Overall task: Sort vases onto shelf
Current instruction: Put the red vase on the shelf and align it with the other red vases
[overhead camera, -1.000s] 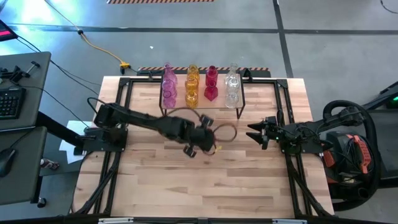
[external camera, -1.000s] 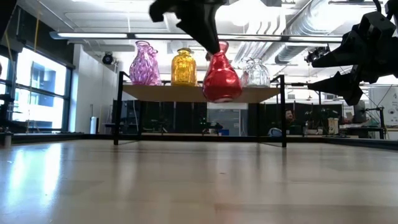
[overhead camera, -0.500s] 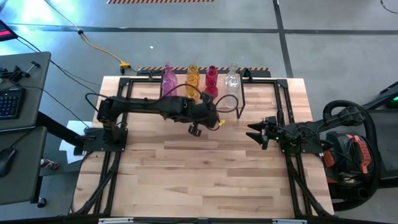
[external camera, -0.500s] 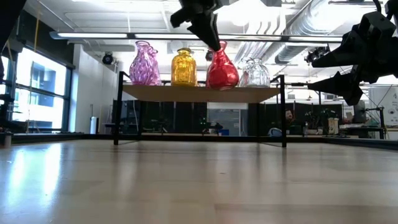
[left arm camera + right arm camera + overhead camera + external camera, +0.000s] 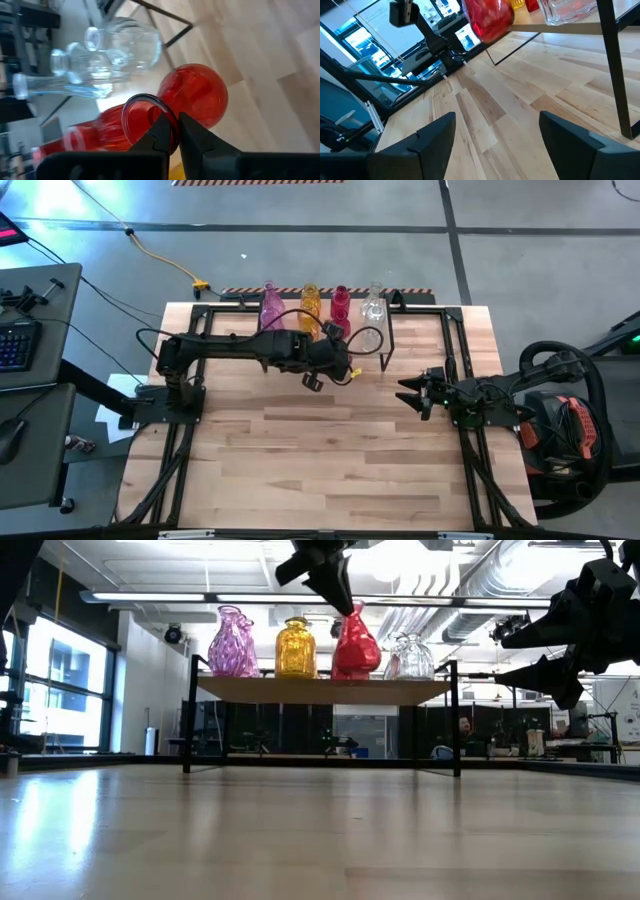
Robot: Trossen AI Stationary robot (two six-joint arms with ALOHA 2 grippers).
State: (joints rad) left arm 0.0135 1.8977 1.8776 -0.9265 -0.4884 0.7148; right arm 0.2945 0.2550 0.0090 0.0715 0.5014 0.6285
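Note:
The shelf stands at the table's far side, its wooden top on black wire legs. On it stand pink, amber, red and clear vases. My left gripper is just short of the shelf's near edge, shut on another red vase, which also shows in the left wrist view and the right wrist view. My right gripper hangs open and empty above the table, right of the shelf. My left gripper pinches the rim of the red vase's mouth, one finger inside the neck and one outside. The fingers come from above, slanting toward the far side. The vase hangs tilted below them, its base level with the shelf top.
Bare wooden tabletop lies in front of the shelf. Black frame rails run along both table sides. The shelf's thin black leg stands close to my right gripper. Clear vases stand just beside the held one.
My left gripper has gone toward the table's far edge with the red vase, from in front of the shelf to just short of its near edge, between the amber and clear vases. The vase has stayed in the hold and has tipped a little from upright.

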